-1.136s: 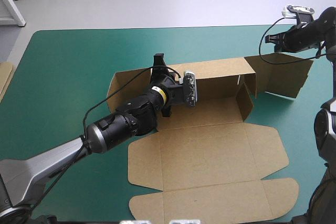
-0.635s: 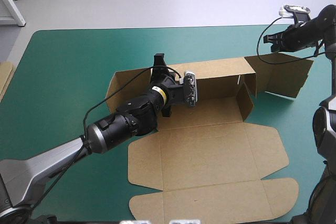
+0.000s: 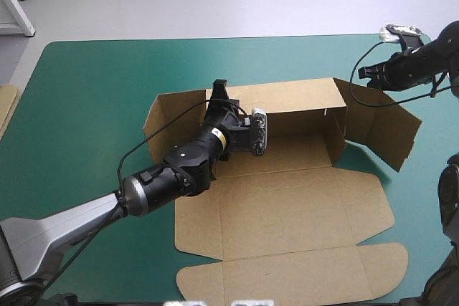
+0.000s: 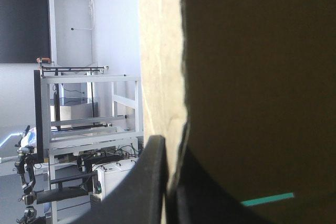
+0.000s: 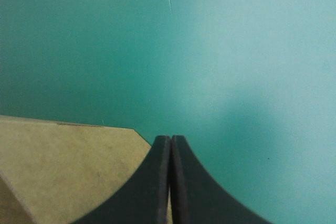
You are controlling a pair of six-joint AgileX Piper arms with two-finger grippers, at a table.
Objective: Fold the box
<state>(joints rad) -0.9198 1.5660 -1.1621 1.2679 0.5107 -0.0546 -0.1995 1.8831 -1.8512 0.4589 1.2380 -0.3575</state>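
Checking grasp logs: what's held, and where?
Left gripper pinches the box at its raised far wall's top edge. Right gripper shut, holding nothing.

Table (image 3: pixel 93 105) with teal-green cover, rounded far corners. One brown box (image 3: pixel 287 213) lies on it, right of centre and reaching to the near edge. Its lid panel and near flaps lie flat on the cover. The far long wall stands raised, with a short wall up at the right of the base. End flaps splay outward at the far left and far right. Left and far parts of the cover bare. At the left edge, a sliver of more brown board (image 3: pixel 6 109).
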